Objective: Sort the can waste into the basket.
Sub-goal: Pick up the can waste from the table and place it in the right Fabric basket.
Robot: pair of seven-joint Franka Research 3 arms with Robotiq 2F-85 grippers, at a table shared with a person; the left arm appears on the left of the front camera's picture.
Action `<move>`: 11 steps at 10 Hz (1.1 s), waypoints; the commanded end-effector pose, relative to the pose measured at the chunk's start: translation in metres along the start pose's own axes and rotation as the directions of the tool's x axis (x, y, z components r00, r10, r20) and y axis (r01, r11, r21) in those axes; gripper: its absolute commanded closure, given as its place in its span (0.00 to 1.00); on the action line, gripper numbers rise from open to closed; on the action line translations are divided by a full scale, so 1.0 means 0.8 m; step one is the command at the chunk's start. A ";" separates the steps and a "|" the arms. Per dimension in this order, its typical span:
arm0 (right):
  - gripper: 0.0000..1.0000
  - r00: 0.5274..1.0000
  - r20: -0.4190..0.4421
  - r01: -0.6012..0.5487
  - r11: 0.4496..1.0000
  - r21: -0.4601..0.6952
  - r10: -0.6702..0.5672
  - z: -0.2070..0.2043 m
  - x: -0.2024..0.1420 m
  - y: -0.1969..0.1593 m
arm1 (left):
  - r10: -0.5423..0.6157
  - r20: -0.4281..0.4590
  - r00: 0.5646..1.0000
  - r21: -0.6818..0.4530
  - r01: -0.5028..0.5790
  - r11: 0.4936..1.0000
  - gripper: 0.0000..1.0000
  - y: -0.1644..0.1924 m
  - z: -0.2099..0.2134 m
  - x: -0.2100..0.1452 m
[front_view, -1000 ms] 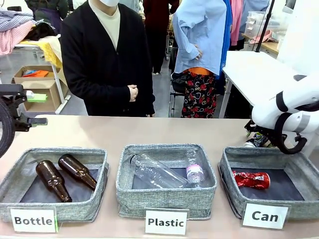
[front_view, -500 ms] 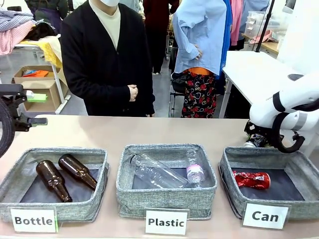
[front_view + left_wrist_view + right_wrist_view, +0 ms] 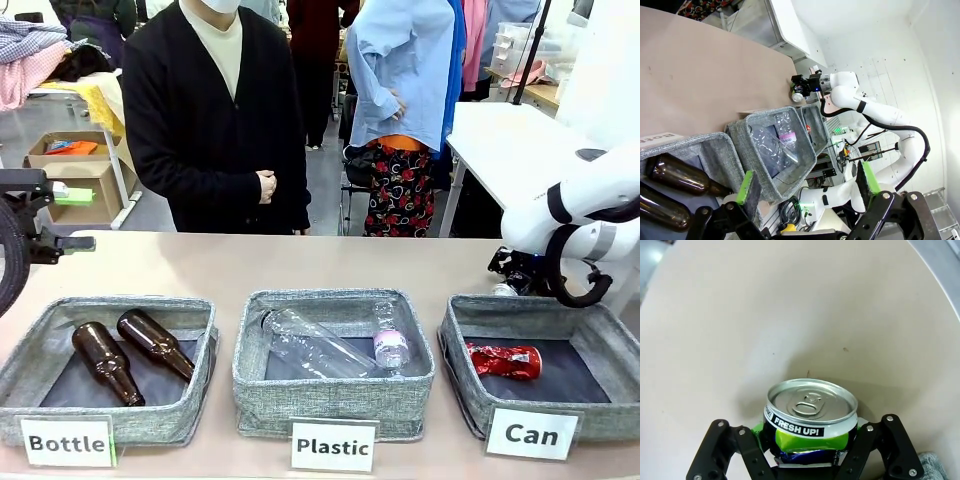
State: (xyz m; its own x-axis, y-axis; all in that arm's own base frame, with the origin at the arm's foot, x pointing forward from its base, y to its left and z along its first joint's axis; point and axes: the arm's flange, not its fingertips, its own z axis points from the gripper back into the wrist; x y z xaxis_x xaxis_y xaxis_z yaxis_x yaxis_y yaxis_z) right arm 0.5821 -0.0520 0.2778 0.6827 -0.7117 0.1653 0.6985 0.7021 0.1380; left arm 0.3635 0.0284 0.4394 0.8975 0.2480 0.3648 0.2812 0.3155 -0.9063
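- Three grey bins sit along the near edge of the bench (image 3: 300, 265); the basket (image 3: 480, 315) signed "Can" stands at the near right corner, and the red can (image 3: 505, 361) already lies on its dark floor.
- Right arm: the right gripper (image 3: 512, 268) hangs low just behind the basket's far rim, near the bench's right edge; its jaws are closed around the crushed green-and-blue can (image 3: 810, 425), pads pressed to either side of the dented body, silver lid facing the wrist camera.
- Left gripper (image 3: 805, 182) is parked off the bench's left edge with its jaws spread and nothing between them; it plays no part.
- Risk, as I judge it: the can is crumpled and gripped low on an uneven body, so it could twist or slip out during the lift; carried too low, it could catch the fabric rim and drop outside; released too early, it would land on the bench behind the basket.
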 end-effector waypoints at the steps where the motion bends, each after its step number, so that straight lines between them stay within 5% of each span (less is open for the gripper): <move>1: 1.00 1.000 -0.005 0.009 1.000 0.004 -0.009 0.014 -0.004 0.005 | -0.010 -0.015 1.000 -0.006 0.010 1.000 0.00 -0.001 0.005 0.001; 4: 1.00 0.997 0.027 -0.067 0.996 0.065 0.066 0.082 -0.013 0.010 | -0.010 -0.015 1.000 -0.006 0.010 1.000 0.00 -0.001 0.005 0.001; 6: 1.00 0.981 0.089 -0.182 0.977 0.112 0.172 0.142 -0.014 0.024 | -0.010 -0.015 1.000 -0.006 0.010 1.000 0.00 -0.001 0.005 0.001; 7: 1.00 0.962 0.055 -0.273 0.951 0.149 0.267 0.173 -0.019 0.028 | -0.010 -0.015 1.000 -0.006 0.010 1.000 0.00 -0.001 0.005 0.001; 9: 1.00 0.865 -0.033 -0.484 0.851 0.203 0.500 0.228 -0.033 0.023 | -0.010 -0.015 1.000 -0.006 0.010 1.000 0.00 -0.001 0.005 0.001; 10: 1.00 0.777 -0.097 -0.596 0.776 0.209 0.623 0.247 -0.044 0.012 | -0.010 -0.015 1.000 -0.006 0.010 1.000 0.00 -0.001 0.005 0.001; 11: 1.00 0.621 -0.191 -0.728 0.649 0.219 0.760 0.261 -0.059 -0.003 | -0.010 -0.015 1.000 -0.006 0.010 1.000 0.00 -0.001 0.005 0.001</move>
State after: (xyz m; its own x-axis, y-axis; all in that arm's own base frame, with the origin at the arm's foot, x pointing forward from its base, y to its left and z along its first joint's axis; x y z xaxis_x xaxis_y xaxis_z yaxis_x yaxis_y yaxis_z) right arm 0.5135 0.0091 0.4695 0.9867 -0.1057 0.1235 0.0733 0.9674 0.2424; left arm 0.3636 0.0286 0.4397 0.8972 0.2482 0.3653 0.2816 0.3156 -0.9061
